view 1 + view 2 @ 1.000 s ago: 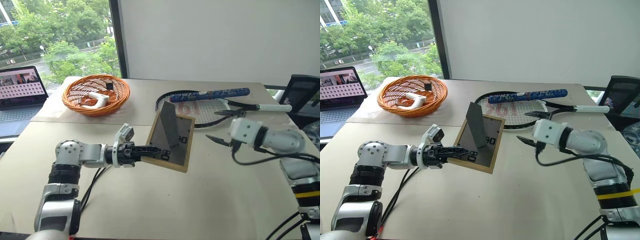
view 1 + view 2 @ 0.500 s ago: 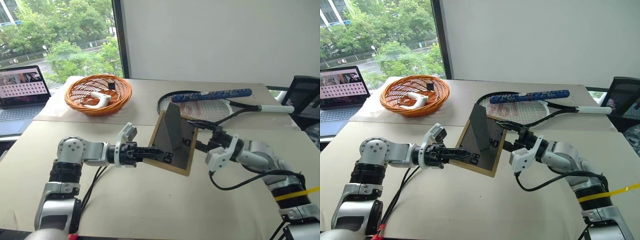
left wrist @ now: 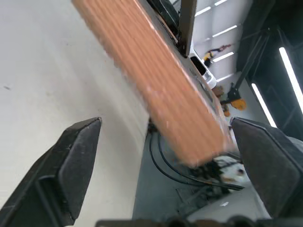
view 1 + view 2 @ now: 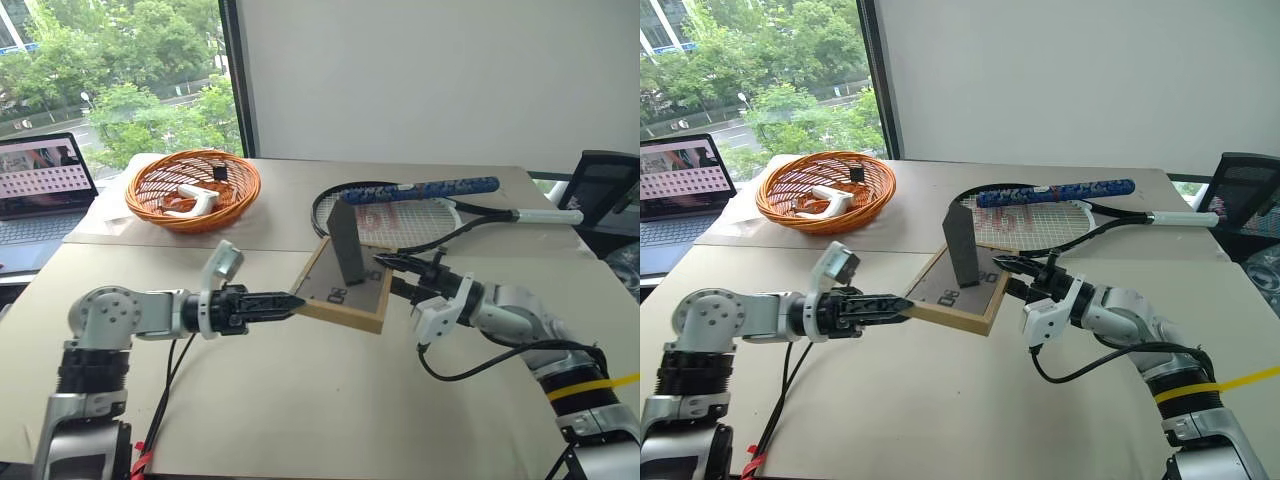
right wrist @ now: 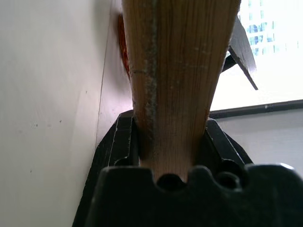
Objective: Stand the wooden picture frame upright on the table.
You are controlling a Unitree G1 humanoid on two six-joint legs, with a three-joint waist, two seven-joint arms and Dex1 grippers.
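My right gripper (image 4: 392,276) is clamped on the right-hand edge of the wooden picture frame (image 4: 345,291); in the right wrist view the light-wood rail (image 5: 182,75) sits squeezed between both black fingers (image 5: 116,142). My left gripper (image 4: 285,301) has its fingers spread wide, their tips just off the frame's near left edge. In the left wrist view the wooden edge (image 3: 156,85) runs across between the two parted fingers (image 3: 71,165), and I see no contact with either of them.

The frame is carried above the table (image 4: 330,400), tilted, with its dark grey back panel facing up and its black marks readable. The fold-out stand (image 4: 346,245) sticks up from that back. The frame's near edge is low toward the tabletop; I cannot tell whether it touches.

Just beyond the frame lies a tennis racket (image 4: 420,212) with a blue patterned grip (image 4: 420,188) resting across its strings. At the far left an orange woven basket (image 4: 192,188) holds a white object, and an open laptop (image 4: 40,185) sits beside the table's left edge.
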